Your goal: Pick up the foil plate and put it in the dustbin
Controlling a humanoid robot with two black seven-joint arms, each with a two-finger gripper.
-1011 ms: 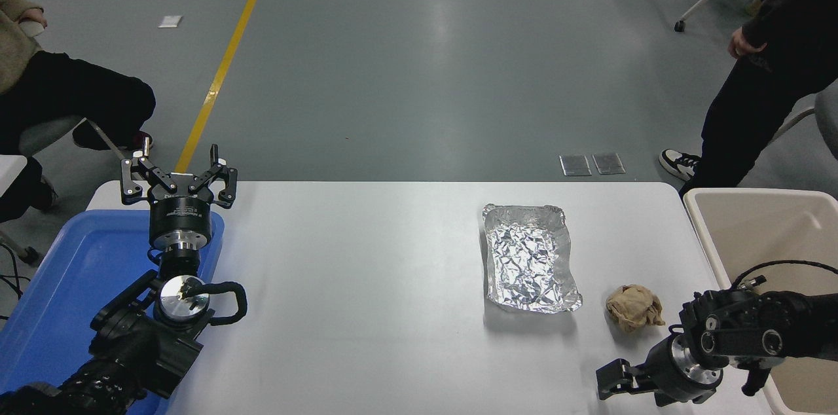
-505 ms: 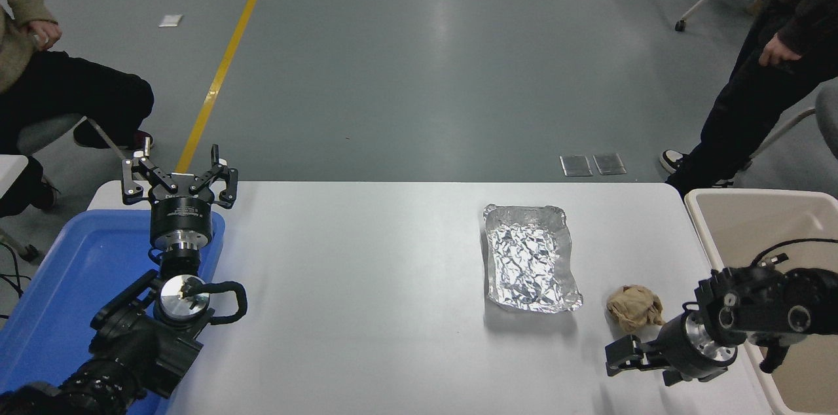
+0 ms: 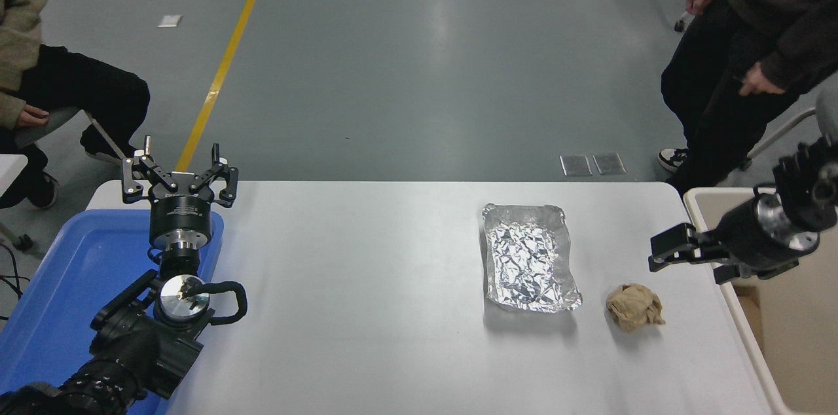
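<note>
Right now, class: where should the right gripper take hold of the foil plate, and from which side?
Probably the raised rim on the long right edge of the foil plate, nearest the right gripper. Come from the right, above the paper ball.

I am swinging my right gripper (image 3: 662,251) up from the table's near right corner toward the far right edge, past the paper ball (image 3: 634,307) (now farther from the camera than my fingers); the standing person (image 3: 753,55) is stepping closer, and the seated person (image 3: 39,74) is lowering a hand
</note>
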